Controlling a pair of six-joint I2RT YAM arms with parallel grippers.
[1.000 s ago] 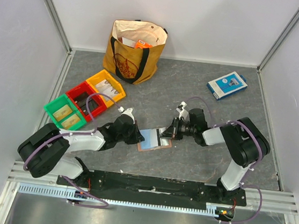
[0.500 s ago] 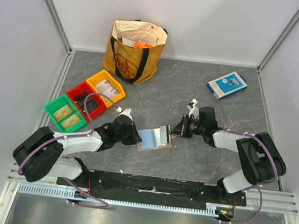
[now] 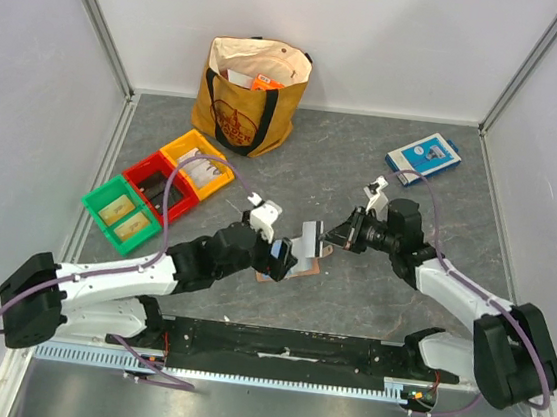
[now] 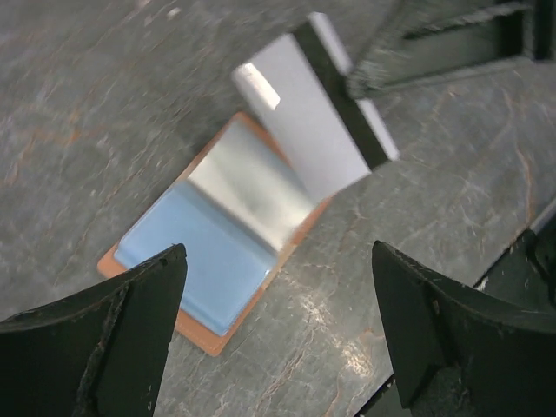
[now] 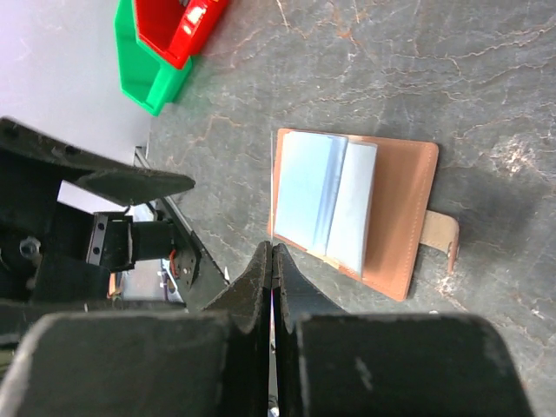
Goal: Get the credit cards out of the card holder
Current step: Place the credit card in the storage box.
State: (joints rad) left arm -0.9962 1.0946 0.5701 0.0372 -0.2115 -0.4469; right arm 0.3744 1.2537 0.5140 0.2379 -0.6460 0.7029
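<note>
Grey marbled counter (image 3: 364, 168) inside white walls (image 3: 398, 41), seen from above. The left hand (image 3: 285, 259) has its two fingers spread as wide as they go and holds nothing. It hovers low over the card holder (image 5: 404, 217), which shows between the fingers in the left wrist view. The card holder lies flat and open near the front middle of the counter, pale blue lining up, snap tab pointing toward the right arm.

The right hand (image 3: 331, 239) is pinched fully closed on one end of a credit card (image 4: 317, 113), pale grey with a black stripe. The card is tilted above the side of the holder nearer that hand; whether its low end touches the lining cannot be told.

The left arm reaches in low from the front left, the right arm from the front right. Bare counter surrounds the holder on all sides. Green, red and yellow bins (image 5: 174, 39) sit side by side at back left, a tote bag (image 3: 244, 114) by the back wall, and a blue-and-white box (image 3: 423, 158) at back right.
</note>
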